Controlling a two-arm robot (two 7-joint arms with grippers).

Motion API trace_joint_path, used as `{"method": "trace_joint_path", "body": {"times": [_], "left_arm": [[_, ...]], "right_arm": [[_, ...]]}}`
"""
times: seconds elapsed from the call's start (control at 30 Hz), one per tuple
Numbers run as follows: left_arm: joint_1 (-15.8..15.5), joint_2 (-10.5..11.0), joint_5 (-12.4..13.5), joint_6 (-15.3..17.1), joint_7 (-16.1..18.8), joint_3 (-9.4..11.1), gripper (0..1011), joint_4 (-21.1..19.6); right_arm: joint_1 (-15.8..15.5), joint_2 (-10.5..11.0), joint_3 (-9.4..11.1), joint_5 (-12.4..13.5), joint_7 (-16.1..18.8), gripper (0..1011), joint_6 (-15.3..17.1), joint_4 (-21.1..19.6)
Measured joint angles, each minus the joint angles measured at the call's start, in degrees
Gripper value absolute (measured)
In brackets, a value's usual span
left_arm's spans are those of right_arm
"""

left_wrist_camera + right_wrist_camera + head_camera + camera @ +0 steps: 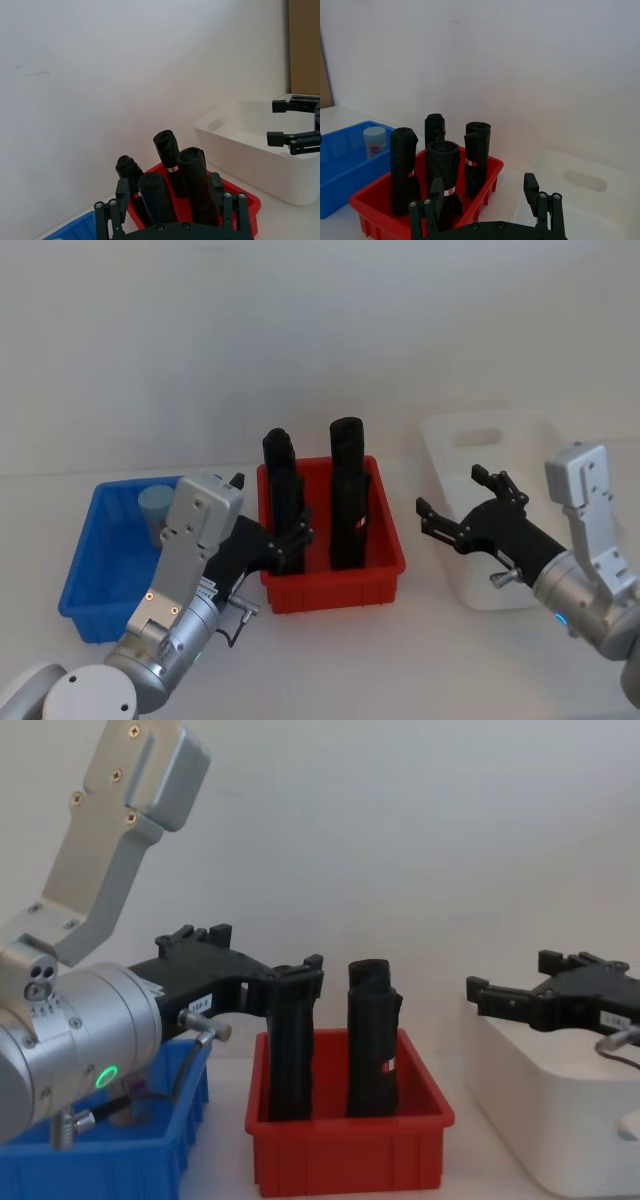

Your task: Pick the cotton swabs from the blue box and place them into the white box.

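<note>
Head view: the blue box (78,585) sits at the robot's left on the desk (400,670), the red bin (335,590) is in the middle, and the white box (445,432) is at the right. One tub of cotton swabs (155,503) stands upright in the far part of the blue box, near its back wall. The left gripper (272,512) hangs spread and empty by the red bin's near left corner, not over the tub. I judge it is not yet lined up for a pick. The left arm covers the blue box's right side, so any tubs there are hidden. The right gripper (450,490) is spread and empty at the white box's left wall.

Left wrist view: the left gripper's fingers stand wide apart, framing the black rolls (167,150) in the red bin. Only a corner of the blue box shows, at the lower edge. Farther off, the right gripper's two fingers are parted at the white box.

Right wrist view: the right gripper's fingers are parted too. The pale-lidded tub shows inside the blue box, but its label is too small to read. The white box seems empty, though its near part is cut off.

Chest view: both grippers sit at about the height of the roll tops, above every rim, which would let them cross between the boxes without catching. The blue box's front wall and the left arm only partly hide the tub.
</note>
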Motion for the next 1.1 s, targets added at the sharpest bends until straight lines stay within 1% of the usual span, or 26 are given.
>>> {"method": "trace_joint_path", "body": {"times": [0.03,0.17,0.2,0.23,0.27,0.3,0.33,0.43,0.53,0.77,1.0,1.1], "left_arm": [[0.00,0.00,0.00,0.00,0.00,0.00,1004,0.00],[0.00,0.00,0.00,0.00,0.00,0.00,1004,0.00],[0.00,0.00,0.00,0.00,0.00,0.00,1004,0.00],[0.00,0.00,0.00,0.00,0.00,0.00,1004,0.00],[0.00,0.00,0.00,0.00,0.00,0.00,1004,0.00],[0.00,0.00,0.00,0.00,0.00,0.00,1004,0.00],[0.00,0.00,0.00,0.00,0.00,0.00,1004,0.00],[0.00,0.00,0.00,0.00,0.00,0.00,1004,0.00],[0.00,0.00,0.00,0.00,0.00,0.00,1004,0.00],[0.00,0.00,0.00,0.00,0.00,0.00,1004,0.00],[0.00,0.00,0.00,0.00,0.00,0.00,1004,0.00],[0.00,0.00,0.00,0.00,0.01,0.00,1004,0.00]], "right_arm": [[0.00,0.00,0.00,0.00,0.00,1001,0.00,0.00],[3.93,-1.59,-0.55,-1.13,2.70,1001,-1.38,5.19],[3.93,-1.59,-0.55,-1.13,2.70,1001,-1.38,5.19],[4.88,-1.98,-0.69,-1.34,3.26,1001,-1.65,6.50],[4.88,-1.98,-0.69,-1.34,3.26,1001,-1.65,6.50],[6.35,-2.55,-0.92,-1.74,4.28,1001,-2.16,8.44],[6.35,-2.55,-0.92,-1.74,4.28,1001,-2.16,8.44],[8.90,-3.57,-1.28,-2.26,5.77,1001,-2.85,11.91],[10.18,-4.09,-1.46,-2.54,6.57,1001,-3.23,13.64],[14.32,-5.80,-2.15,-3.33,8.51,1001,-4.54,19.58],[17.51,-7.19,-2.78,-3.97,9.69,1001,-5.68,24.65],[19.44,-8.05,-3.23,-4.32,10.54,1001,-6.51,28.10]]}}
